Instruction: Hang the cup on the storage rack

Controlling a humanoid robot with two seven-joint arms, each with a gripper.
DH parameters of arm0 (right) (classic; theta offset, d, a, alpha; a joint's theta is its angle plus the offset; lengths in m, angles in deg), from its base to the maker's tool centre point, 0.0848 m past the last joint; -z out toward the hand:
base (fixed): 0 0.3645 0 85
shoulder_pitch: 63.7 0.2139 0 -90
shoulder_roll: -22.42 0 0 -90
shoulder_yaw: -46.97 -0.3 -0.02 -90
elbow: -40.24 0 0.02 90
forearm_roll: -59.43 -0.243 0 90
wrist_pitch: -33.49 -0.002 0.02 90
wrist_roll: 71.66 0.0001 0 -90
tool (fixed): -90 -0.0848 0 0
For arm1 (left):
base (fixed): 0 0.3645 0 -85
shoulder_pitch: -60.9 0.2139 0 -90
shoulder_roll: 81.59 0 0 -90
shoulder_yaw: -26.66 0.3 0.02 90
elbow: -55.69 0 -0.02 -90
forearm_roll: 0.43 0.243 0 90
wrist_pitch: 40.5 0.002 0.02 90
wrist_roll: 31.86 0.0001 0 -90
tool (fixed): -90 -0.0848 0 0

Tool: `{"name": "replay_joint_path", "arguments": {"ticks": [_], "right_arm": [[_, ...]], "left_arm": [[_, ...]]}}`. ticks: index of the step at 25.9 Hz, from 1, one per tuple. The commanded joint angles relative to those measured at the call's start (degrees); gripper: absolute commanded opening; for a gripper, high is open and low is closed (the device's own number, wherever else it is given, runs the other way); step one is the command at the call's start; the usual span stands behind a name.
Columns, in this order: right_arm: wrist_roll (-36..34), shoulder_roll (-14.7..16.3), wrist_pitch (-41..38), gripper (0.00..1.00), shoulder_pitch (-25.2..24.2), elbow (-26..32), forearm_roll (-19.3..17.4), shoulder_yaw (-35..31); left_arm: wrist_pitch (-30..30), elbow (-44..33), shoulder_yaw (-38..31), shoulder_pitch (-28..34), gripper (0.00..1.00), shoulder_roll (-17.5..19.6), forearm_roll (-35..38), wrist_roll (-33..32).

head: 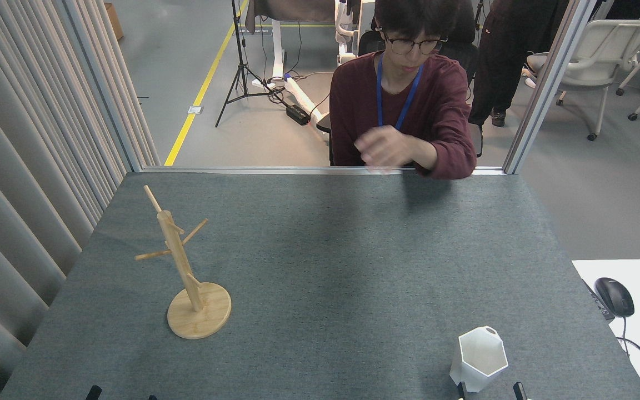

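the cup [480,357] stands upright, mouth up, at the near right of the grey felt counter [320,261], and the storage rack [189,278] stands well apart from it at the near left, its pegs bare. the cup looks like a light, stiff, thin-walled shell with a matte surface, so it should not slip much, but its flat facets and tapering body favour a hold across two opposite faces near the rim, leaving the hanging tab free; that tab is not clear from here. the rack looks light too and could tip if a peg is pushed hard. only dark tips show at the bottom edge: two by the cup's base, likely the right pincer [489,391], and two for the left pincer [123,393]; i cannot tell whether either is open or closed. a person [403,111] sits beyond the far edge with a hand [384,147] raised above it. a mouse [614,296] lies off to the right. the felt between cup and rack carries nothing
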Motion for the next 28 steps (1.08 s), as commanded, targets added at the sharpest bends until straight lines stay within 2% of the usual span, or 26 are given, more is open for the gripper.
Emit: {"name": "replay_joint_path", "arguments": {"ticks": [1,11,27,28], "right_arm": [[0.0,0.0,0.0,0.99,0.1,0.0,0.0,0.1],[0.3,0.1,0.2,0.99,1.1,-1.3,0.0,0.0],[0.4,1.3,0.0,0.98,8.6,-6.9,0.3,0.1],[0.4,1.3,0.0,0.96,8.7,-7.0,0.6,0.1]], "left_arm": [[0.0,0.0,0.0,0.0,1.00,0.0,0.0,-0.1],[0.3,0.3,-0.1,0.0,1.00,0.0,-1.2,-0.1],[0.3,0.0,-0.8,0.0,1.00,0.1,-1.1,-0.1],[0.3,-0.1,-0.8,0.0,1.00,0.1,-1.1,-0.1]]}}
